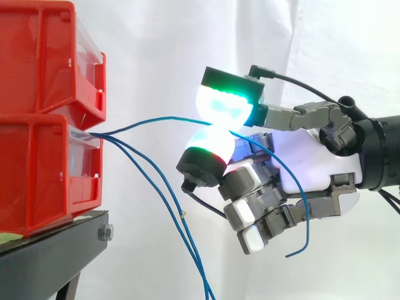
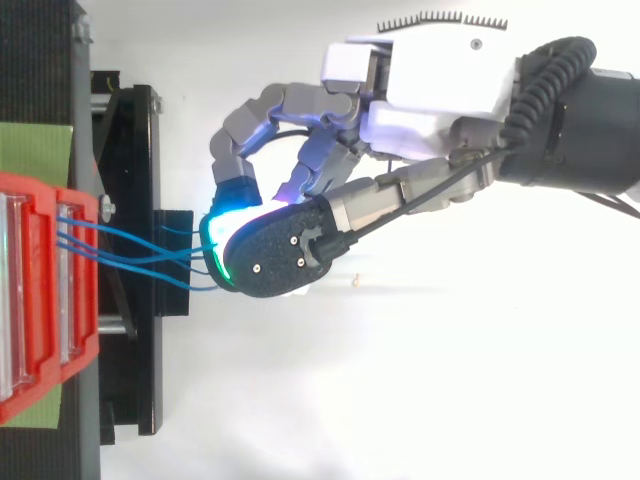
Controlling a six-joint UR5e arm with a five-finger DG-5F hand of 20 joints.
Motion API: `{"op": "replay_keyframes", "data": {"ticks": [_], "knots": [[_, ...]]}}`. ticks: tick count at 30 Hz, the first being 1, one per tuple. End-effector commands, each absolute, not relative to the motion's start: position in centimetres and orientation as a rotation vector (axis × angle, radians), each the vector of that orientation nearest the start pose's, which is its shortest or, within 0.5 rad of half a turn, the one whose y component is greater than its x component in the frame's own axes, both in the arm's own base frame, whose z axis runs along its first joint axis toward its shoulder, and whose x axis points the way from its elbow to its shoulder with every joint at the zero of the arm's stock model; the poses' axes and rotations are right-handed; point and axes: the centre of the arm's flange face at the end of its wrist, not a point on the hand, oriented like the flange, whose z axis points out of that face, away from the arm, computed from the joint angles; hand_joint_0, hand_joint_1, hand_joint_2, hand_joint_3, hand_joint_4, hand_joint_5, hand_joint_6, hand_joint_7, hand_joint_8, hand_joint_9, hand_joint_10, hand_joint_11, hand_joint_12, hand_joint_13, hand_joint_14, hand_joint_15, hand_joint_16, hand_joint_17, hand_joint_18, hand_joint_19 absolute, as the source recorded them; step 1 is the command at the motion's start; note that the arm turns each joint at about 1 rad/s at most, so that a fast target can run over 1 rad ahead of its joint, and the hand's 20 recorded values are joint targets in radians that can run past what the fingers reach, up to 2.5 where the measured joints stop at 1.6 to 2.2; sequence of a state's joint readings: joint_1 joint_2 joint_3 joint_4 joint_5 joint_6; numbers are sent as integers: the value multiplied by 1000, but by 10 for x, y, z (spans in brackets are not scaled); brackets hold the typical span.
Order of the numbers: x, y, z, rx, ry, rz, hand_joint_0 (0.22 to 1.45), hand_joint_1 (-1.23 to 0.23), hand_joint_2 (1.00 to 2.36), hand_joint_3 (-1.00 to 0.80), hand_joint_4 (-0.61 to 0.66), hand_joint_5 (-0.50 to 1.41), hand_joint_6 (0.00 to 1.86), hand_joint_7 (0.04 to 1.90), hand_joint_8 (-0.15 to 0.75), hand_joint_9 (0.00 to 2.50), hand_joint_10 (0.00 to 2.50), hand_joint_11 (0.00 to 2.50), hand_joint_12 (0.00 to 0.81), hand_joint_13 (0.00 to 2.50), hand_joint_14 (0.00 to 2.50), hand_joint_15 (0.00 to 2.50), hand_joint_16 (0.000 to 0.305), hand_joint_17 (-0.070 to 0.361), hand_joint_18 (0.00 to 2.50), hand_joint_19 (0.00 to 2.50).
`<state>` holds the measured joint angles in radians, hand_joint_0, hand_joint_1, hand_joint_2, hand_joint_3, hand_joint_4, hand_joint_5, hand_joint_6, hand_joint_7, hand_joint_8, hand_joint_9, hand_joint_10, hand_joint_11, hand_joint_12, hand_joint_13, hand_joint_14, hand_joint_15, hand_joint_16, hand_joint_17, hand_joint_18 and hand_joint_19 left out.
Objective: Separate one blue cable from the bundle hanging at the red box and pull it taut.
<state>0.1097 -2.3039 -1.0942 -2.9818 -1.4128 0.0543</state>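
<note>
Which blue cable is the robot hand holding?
The topmost blue cable: it runs almost level from the red bins into the hand's pinch, while the other blue cables hang down.

No text can be read, no label, number or sign legible on red bins [image 1: 44,169], black stand [image 1: 56,257], hand [image 1: 320,164]

Two slack thin blue cables [image 1: 182,219] leave the bottom edge; the left edge crops the red plastic bins [image 1: 44,169].
</note>
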Motion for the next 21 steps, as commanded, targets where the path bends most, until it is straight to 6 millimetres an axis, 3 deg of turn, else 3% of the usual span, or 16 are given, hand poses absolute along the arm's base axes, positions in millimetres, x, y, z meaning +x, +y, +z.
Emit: {"op": "replay_keyframes", "data": {"ticks": [1, 5, 8, 10, 11, 13, 14, 17, 19, 21], "knots": [[764, -65, 270, 1331, 1220, 1157, 753, -757, 1011, -371, -19, -214, 925, 1136, 387, 1103, 20, 1069, 392, 1065, 20, 613, 46, 103, 931, 531], [764, -65, 269, 1331, 1220, 1157, 774, -745, 1003, -460, -30, -218, 919, 1114, 371, 1169, 15, 1273, 393, 1115, 24, 716, 45, 101, 925, 547], [765, -67, 266, 1336, 1214, 1154, 777, -746, 1003, -472, -30, -219, 917, 1106, 343, 1182, 3, 1636, 390, 1224, 24, 1030, 44, 100, 960, 668], [765, -68, 266, 1334, 1210, 1153, 778, -746, 1002, -475, -31, -219, 918, 1091, 337, 1074, 607, 1583, 371, 1261, 21, 1323, 48, 108, 1017, 809], [765, -68, 266, 1335, 1209, 1154, 778, -746, 1002, -476, -28, -219, 917, 1101, 330, 1067, 625, 1602, 372, 1280, 18, 1364, 48, 109, 1023, 828], [765, -68, 266, 1335, 1209, 1154, 777, -750, 1002, -470, -21, -218, 917, 1088, 344, 1008, 975, 1531, 364, 1315, 4, 1594, 49, 110, 1097, 998], [765, -68, 266, 1335, 1209, 1154, 775, -753, 1002, -467, -20, -217, 917, 1090, 342, 1001, 1013, 1524, 363, 1319, 2, 1621, 49, 111, 1106, 1015], [765, -68, 266, 1335, 1209, 1154, 773, -756, 1003, -463, -11, -216, 917, 1077, 345, 967, 1166, 1491, 365, 1212, 519, 1552, 48, 107, 1168, 1169], [765, -69, 266, 1336, 1208, 1153, 772, -757, 1003, -460, -12, -214, 916, 1076, 346, 933, 1310, 1465, 371, 1118, 1011, 1434, 45, 102, 1239, 1297], [765, -69, 266, 1337, 1209, 1152, 772, -757, 1003, -459, -8, -214, 915, 1086, 351, 916, 1408, 1415, 375, 1078, 1278, 1382, 43, 96, 1285, 1457]]}}
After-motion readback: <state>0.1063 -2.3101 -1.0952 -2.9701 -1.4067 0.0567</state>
